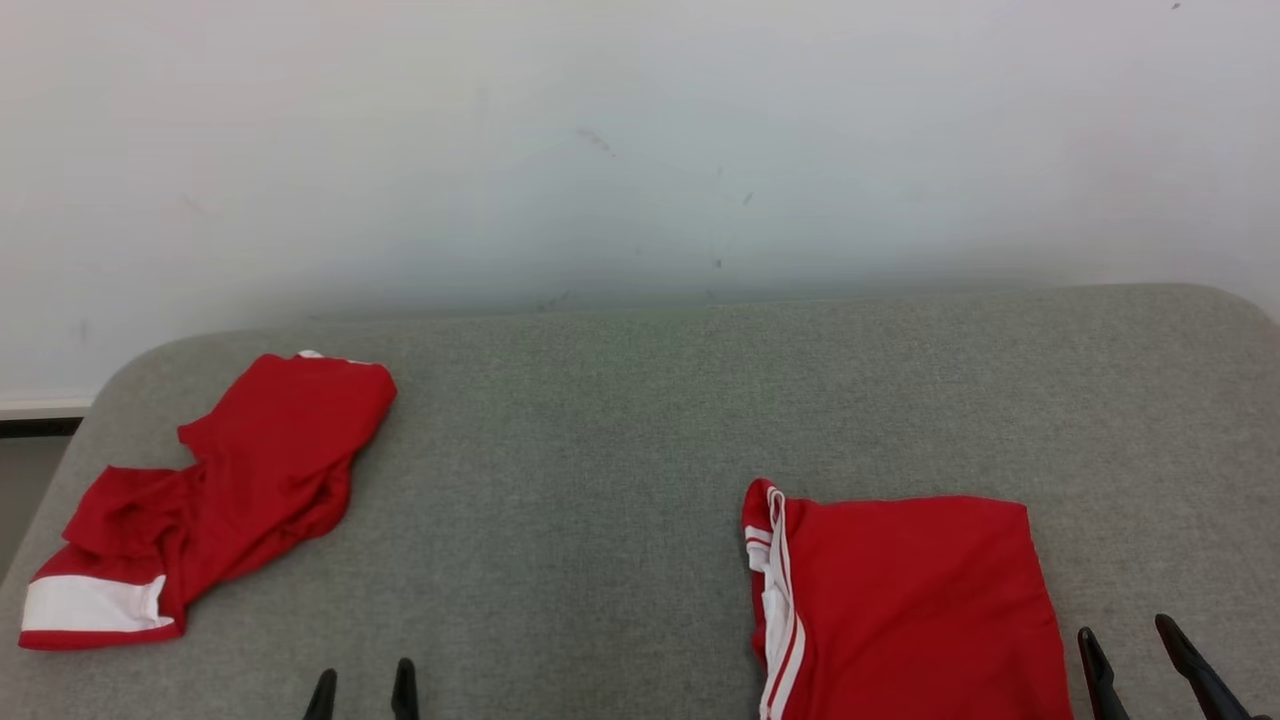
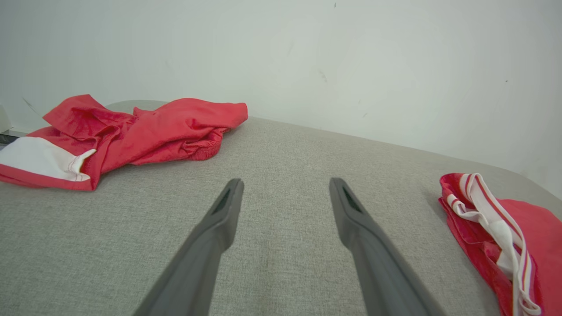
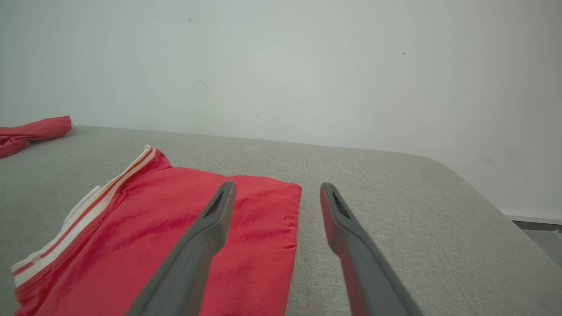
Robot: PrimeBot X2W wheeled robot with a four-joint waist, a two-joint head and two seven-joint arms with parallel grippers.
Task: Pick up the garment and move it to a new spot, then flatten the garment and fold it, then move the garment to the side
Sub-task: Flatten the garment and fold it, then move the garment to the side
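Note:
A folded red garment [image 1: 910, 600] with white stripes along its left edge lies flat at the front right of the grey table [image 1: 640, 420]; the same garment [image 3: 184, 237] sits under and left of my right fingers, and its striped edge [image 2: 496, 232] shows at the right in the left wrist view. My right gripper [image 1: 1125, 640] stands open just right of it, holding nothing. A crumpled red garment [image 1: 220, 490] with a white band lies at the table's left; the left wrist view has it [image 2: 131, 131] at the far left. My left gripper [image 1: 362, 680] is open over bare table, empty.
A pale wall [image 1: 640, 150] rises directly behind the table. The table's rounded corners are at the far left and far right, and a strip of floor [image 3: 540, 232] lies beyond the right edge.

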